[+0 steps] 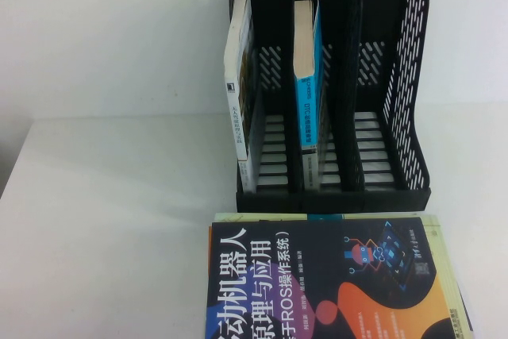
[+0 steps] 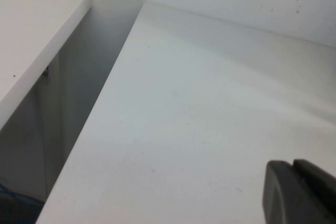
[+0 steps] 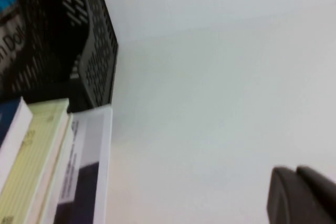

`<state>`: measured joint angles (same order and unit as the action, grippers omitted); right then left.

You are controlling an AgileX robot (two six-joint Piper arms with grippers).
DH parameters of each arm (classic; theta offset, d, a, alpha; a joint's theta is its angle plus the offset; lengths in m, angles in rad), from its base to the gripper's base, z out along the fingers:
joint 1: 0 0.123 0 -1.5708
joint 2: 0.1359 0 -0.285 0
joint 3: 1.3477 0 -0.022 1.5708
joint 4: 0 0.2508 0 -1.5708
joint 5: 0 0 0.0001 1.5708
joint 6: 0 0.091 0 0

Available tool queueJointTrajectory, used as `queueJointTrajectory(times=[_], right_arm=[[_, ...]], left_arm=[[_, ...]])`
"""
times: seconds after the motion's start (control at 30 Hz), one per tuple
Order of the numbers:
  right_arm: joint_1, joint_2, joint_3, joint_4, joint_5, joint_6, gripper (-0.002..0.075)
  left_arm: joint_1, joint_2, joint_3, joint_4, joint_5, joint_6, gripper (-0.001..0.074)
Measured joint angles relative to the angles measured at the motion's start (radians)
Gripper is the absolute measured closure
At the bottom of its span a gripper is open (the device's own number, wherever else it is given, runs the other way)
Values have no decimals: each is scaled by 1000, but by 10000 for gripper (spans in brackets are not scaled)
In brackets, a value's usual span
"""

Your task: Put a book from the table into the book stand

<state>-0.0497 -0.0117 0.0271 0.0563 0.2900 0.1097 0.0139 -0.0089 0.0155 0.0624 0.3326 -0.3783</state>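
The book (image 1: 308, 93), cyan-blue above and grey below, stands upright in the middle slot of the black book stand (image 1: 405, 117) at the back of the white table (image 1: 111, 220). Part of its cover (image 3: 8, 40) shows through the stand's open front in the right wrist view. Neither arm appears in the high view. My left gripper (image 2: 294, 165) hangs over bare tabletop (image 2: 199, 103), shut and holding nothing. My right gripper (image 3: 295, 170) is shut and holding nothing, over the table to the right of the stand.
A stack of books lies in front of the stand, topped by a dark navy-and-orange robot book (image 1: 317, 283); its page edges (image 3: 31, 156) show in the right wrist view. A thin white-spined book (image 1: 238, 77) stands in the left slot. A gap (image 2: 79, 103) runs along the table's left edge.
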Motion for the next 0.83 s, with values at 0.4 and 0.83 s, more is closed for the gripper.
queueJointTrajectory(times=[0.4, 0.83], right_arm=[[0, 0, -8, 39, 69, -3, 729], [0, 0, -8, 41, 69, -3, 729]], left_arm=[[0, 0, 0, 0, 1, 0, 737], [0, 0, 0, 0, 1, 0, 738]])
